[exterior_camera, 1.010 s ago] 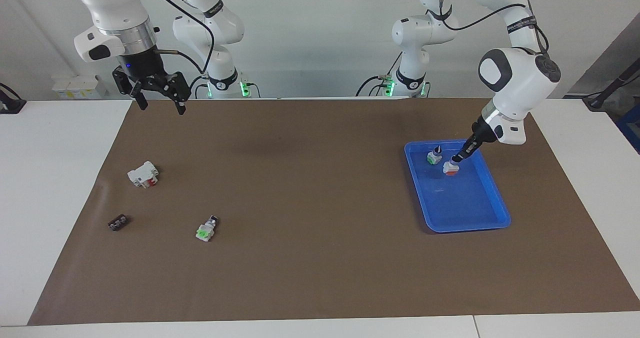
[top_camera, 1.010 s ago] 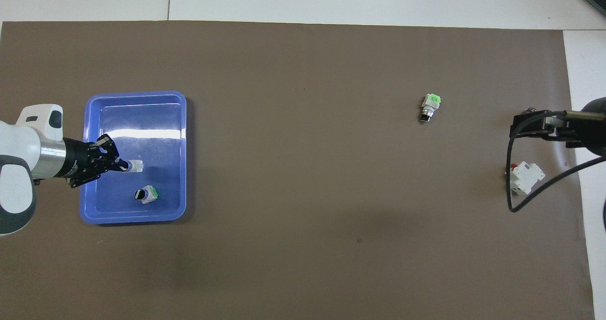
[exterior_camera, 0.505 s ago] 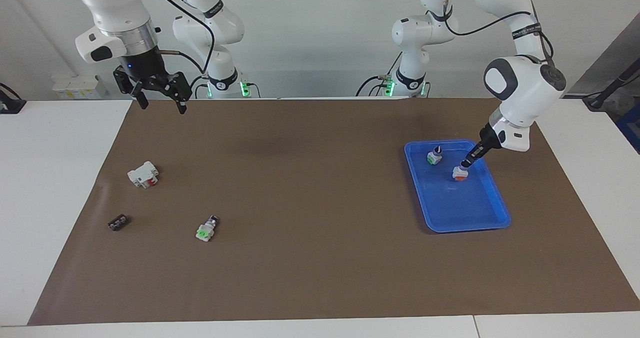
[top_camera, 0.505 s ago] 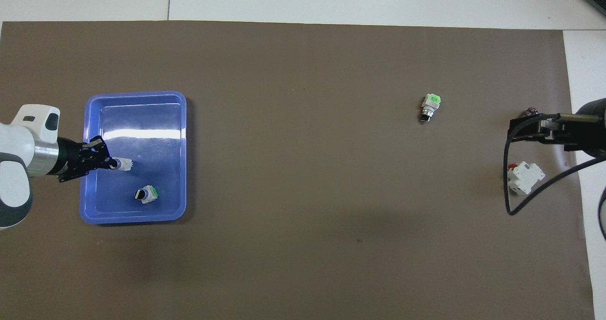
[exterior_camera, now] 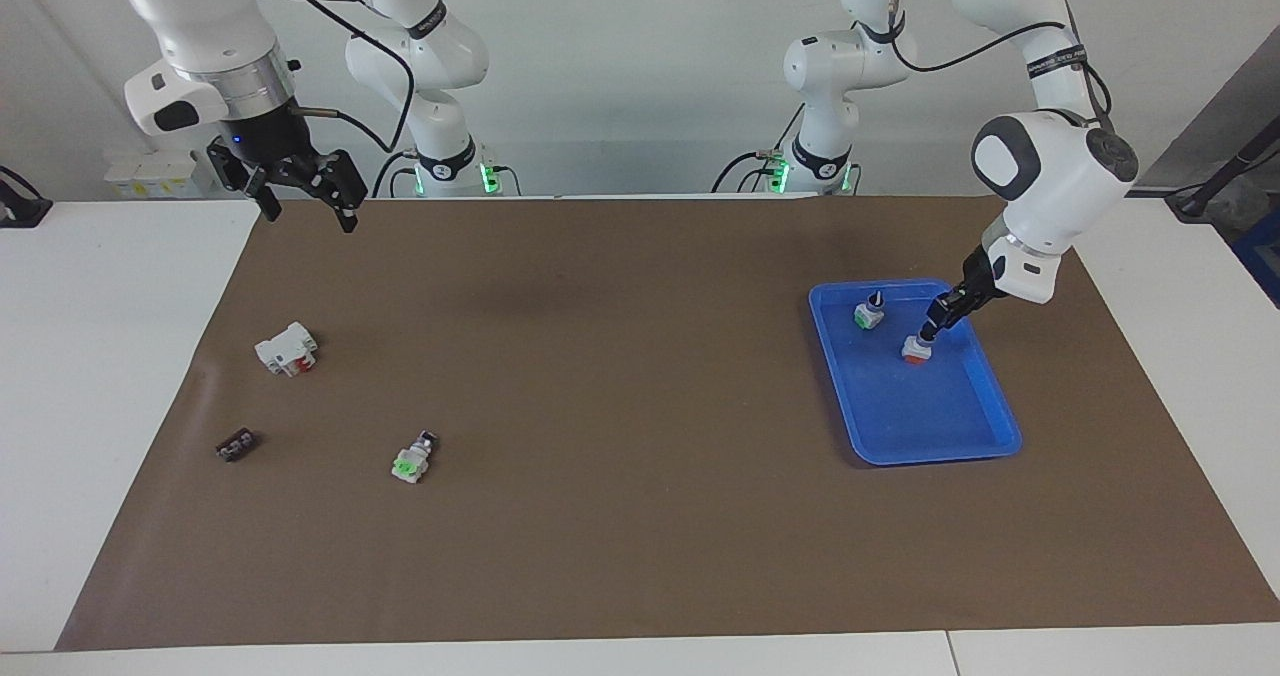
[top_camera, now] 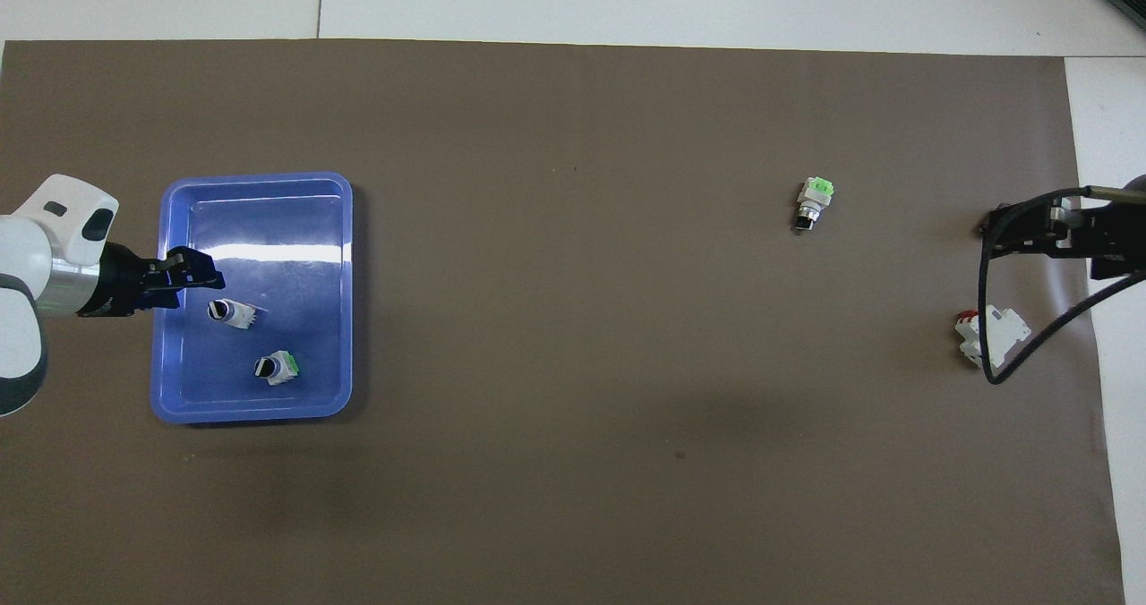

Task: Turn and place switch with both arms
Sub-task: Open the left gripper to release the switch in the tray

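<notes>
My right hand (exterior_camera: 305, 196) hangs over the corner of the bench at the right arm's end, by the edge nearest the robots. Its fingers are spread wide and it holds nothing; that arm is waiting. Below it on the brown mat (exterior_camera: 620, 376) lie a white block (exterior_camera: 287, 348) with a red part and a small black piece (exterior_camera: 236, 445), the piece closer to the bench's outer edge; neither belongs to the job.

Next along, well away from the robots' edge, the third switch (exterior_camera: 412, 461) lies on its side on the mat, green face showing, with nothing touching it.

Toward the left arm's end sits the blue tray (exterior_camera: 990, 446). Inside it, the green-faced switch (exterior_camera: 868, 314) stands close to the tray's edge nearest the robots. The red-faced switch (exterior_camera: 915, 350) sits nearer the tray's middle, knob up.

My left hand (exterior_camera: 932, 328) is just above the knob of the red-faced switch. From overhead its fingers look parted and clear of the knob, so I judge it empty and the switch resting on the tray floor.

I reckon two switches are placed. Whether their knobs were turned properly I cannot tell. What is left is the switch out on the mat: pick it up, turn it between both hands, and set it in the tray.
</notes>
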Robot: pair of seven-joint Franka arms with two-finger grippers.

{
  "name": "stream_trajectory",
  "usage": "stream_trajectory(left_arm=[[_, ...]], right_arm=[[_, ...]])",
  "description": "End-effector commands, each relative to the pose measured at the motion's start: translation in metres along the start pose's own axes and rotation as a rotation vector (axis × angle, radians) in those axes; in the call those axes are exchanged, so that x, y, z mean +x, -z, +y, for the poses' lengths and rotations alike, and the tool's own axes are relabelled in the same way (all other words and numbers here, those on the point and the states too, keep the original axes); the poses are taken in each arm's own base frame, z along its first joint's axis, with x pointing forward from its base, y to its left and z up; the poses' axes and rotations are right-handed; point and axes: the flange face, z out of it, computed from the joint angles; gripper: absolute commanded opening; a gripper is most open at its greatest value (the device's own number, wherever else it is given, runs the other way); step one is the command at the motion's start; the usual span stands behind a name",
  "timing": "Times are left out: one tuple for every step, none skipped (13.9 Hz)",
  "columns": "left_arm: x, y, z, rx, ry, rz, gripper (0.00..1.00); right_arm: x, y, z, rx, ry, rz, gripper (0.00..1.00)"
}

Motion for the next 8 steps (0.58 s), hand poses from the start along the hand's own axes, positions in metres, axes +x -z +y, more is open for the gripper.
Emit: stream_trajectory(left_arm=[[-0.002, 0.052, 0.024, 0.004, -0.137, 0.069, 1.00], [-0.008, 0.070, 0.029, 0.007, -0.187, 0.098, 1.00], [-0.016, 0.086, 0.041, 0.013, -0.224, 0.111, 1.00], [-0.019, 0.100, 0.050, 0.043, -0.261, 0.111, 1.00], [-0.018, 0.120, 0.058, 0.093, -0.299, 0.101, 1.00], [-0.014, 0.141, 0.064, 0.133, -0.324, 0.091, 1.00], [-0.010, 0.157, 0.071, 0.144, -0.336, 0.085, 1.00], [-0.009, 0.172, 0.081, 0.148, -0.351, 0.075, 1.00]], right_arm=[[-0.003, 0.003, 0.003, 0.004, 0.003, 0.006, 1.00], [-0.002, 0.005, 0.001, 0.021, 0.006, 0.008, 1.00], [-0.002, 0.005, 0.006, 0.021, 0.000, 0.002, 1.00], [-0.002, 0.004, 0.005, 0.019, 0.007, -0.001, 1.00], [-0.002, 0.005, 0.006, 0.016, 0.010, 0.005, 1.00], [-0.002, 0.005, 0.005, 0.012, 0.013, 0.007, 1.00], [-0.001, 0.004, 0.006, 0.011, 0.010, 0.006, 1.00], [-0.001, 0.004, 0.008, 0.010, 0.007, 0.008, 1.00]])
